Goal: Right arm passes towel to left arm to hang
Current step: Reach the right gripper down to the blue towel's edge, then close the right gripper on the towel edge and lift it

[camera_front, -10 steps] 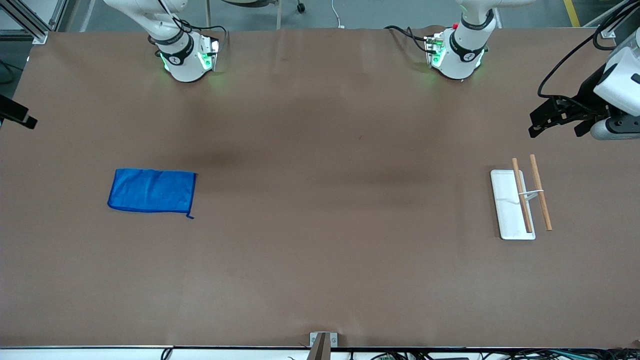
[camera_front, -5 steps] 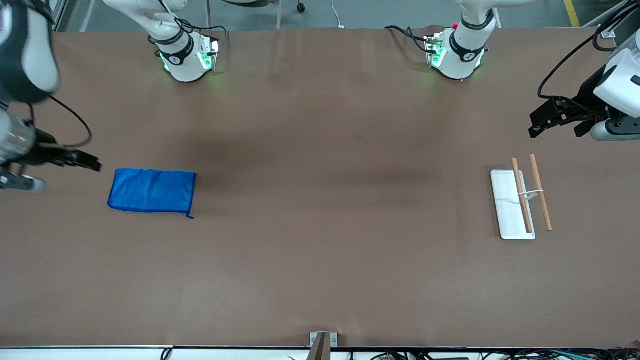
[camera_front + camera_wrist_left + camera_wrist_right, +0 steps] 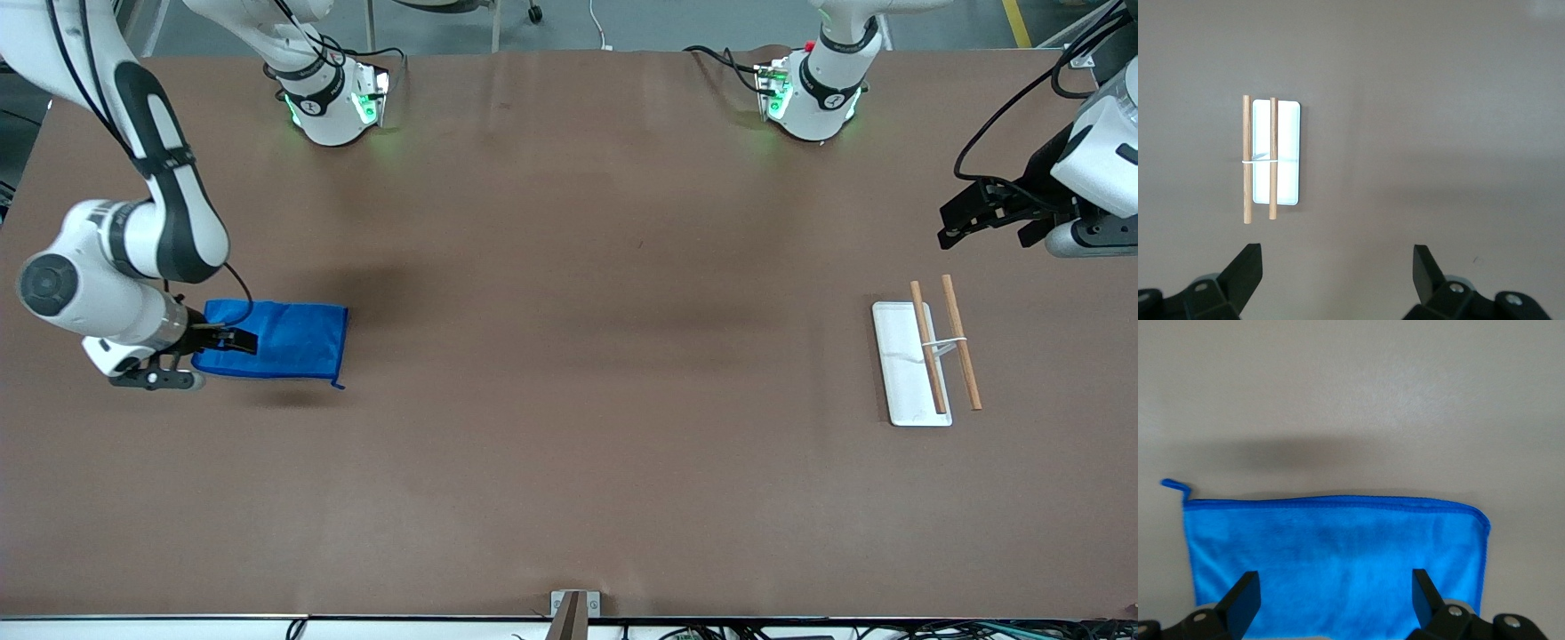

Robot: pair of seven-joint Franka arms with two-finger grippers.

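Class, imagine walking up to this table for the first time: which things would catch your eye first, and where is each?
The bright royal-blue soft cloth towel lies flat toward the right arm's end of the brown table, with the open right gripper over its edge. Toward the left arm's end stands a white-based rack with two wooden rods; the open left gripper waits above the table near it.

Brown table [image 3: 569,400], blue towel [image 3: 284,342], white rack [image 3: 907,373]

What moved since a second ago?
The right arm swung in over the table, and its open end effector now hangs above the towel at its right-arm end, not gripping it. The towel, the rack and the left end effector stayed put.
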